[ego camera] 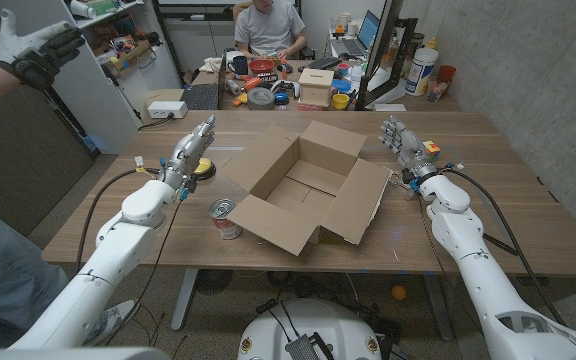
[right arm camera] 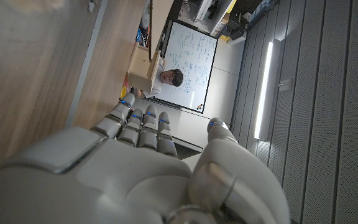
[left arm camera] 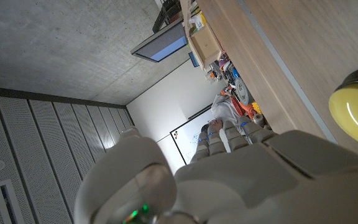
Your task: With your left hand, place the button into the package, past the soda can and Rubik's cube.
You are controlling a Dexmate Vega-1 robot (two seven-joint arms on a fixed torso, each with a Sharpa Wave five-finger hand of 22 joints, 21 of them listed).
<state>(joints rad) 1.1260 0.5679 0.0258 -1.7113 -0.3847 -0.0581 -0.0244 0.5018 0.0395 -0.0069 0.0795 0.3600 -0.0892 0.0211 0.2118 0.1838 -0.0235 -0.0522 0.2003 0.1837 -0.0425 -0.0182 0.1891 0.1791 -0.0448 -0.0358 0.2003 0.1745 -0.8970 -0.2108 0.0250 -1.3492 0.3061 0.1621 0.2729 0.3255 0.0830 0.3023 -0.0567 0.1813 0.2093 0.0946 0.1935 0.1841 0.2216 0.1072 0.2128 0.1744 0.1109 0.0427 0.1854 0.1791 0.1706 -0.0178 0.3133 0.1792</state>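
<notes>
Yellow showed just beyond the left hand (ego camera: pixel 190 150): the button (ego camera: pixel 204 170), a yellow dome on a dark base, sat on the wooden table (ego camera: pixel 488 190) right beside the fingers, and whether they touched it could not be told from the head view. That hand reached forward with its fingers extended and close together, holding nothing; in the left wrist view the button (left arm camera: pixel 355 112) lay just past the hand's (left arm camera: pixel 241 168) side, on the tabletop. Further from the left hand, toward the robot's right, stood the package (ego camera: pixel 308 185), an open cardboard box with its flaps spread outward. The soda can (ego camera: pixel 225 218) stood nearer the robot than the left hand, close to the forearm and just beside the box's near flap. The right hand (ego camera: pixel 405 145) was raised on the far side of the box, fingers straight and slightly apart, gripping nothing, with a multicoloured Rubik's cube (ego camera: pixel 431 150) just beside it. A person (ego camera: pixel 268 30) sat behind the table.
</notes>
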